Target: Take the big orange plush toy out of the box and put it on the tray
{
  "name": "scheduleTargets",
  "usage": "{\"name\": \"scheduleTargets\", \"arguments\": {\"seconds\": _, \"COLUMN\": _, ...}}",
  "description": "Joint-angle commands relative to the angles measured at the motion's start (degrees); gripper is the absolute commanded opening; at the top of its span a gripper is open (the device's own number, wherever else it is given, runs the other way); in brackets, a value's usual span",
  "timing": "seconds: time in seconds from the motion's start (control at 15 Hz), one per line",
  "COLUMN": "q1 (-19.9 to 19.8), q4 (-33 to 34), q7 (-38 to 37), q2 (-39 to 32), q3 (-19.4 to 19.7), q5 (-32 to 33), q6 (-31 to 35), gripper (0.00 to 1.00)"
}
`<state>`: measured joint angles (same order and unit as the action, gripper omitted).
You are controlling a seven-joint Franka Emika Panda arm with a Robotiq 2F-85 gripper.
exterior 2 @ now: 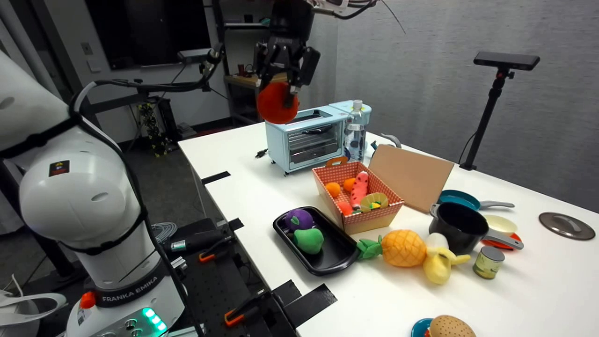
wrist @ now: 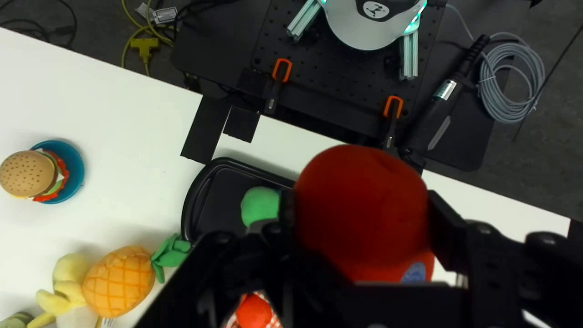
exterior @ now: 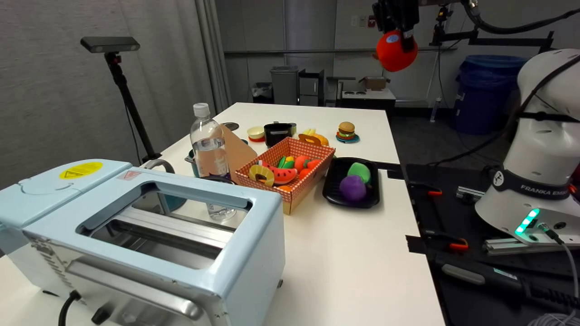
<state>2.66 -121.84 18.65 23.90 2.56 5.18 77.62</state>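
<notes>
The big orange plush toy (exterior: 389, 56), rounded and red-orange with a blue label, is held high above the table. It also shows in an exterior view (exterior 2: 273, 105) and fills the middle of the wrist view (wrist: 360, 191). My gripper (exterior 2: 279, 89) is opening around it, a finger to each side, as the wrist view (wrist: 362, 212) shows. The box (exterior 2: 369, 224), red-checked and low-walled, holds several toy fruits. The black tray (exterior 2: 334, 248) lies beside it, with a purple plush (exterior 2: 299, 219) and a green plush (exterior 2: 309, 240) in it. In the wrist view my gripper partly hides the tray (wrist: 218, 200).
A pale-blue toaster oven (exterior: 253, 244) and a water bottle (exterior: 210, 149) stand near the box. A brown board (exterior 2: 407, 175) leans behind it. A plush pineapple (exterior 2: 403, 248), a banana (exterior 2: 437, 267), a black pot (exterior 2: 461, 227) and a toy burger (wrist: 27, 174) are on the table.
</notes>
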Motion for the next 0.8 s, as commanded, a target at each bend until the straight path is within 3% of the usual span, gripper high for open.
{"name": "scheduleTargets", "arguments": {"seconds": 0.0, "q1": 0.7, "q4": -1.8, "q7": 1.8, "q2": 0.6, "q3": -0.4, "q5": 1.5, "q6": -1.5, "gripper": 1.00}}
{"name": "scheduleTargets", "arguments": {"seconds": 0.73, "q1": 4.2, "q4": -4.4, "q7": 1.8, "q2": -1.9, "q3": -5.0, "q5": 2.0, "q6": -0.7, "gripper": 1.00}}
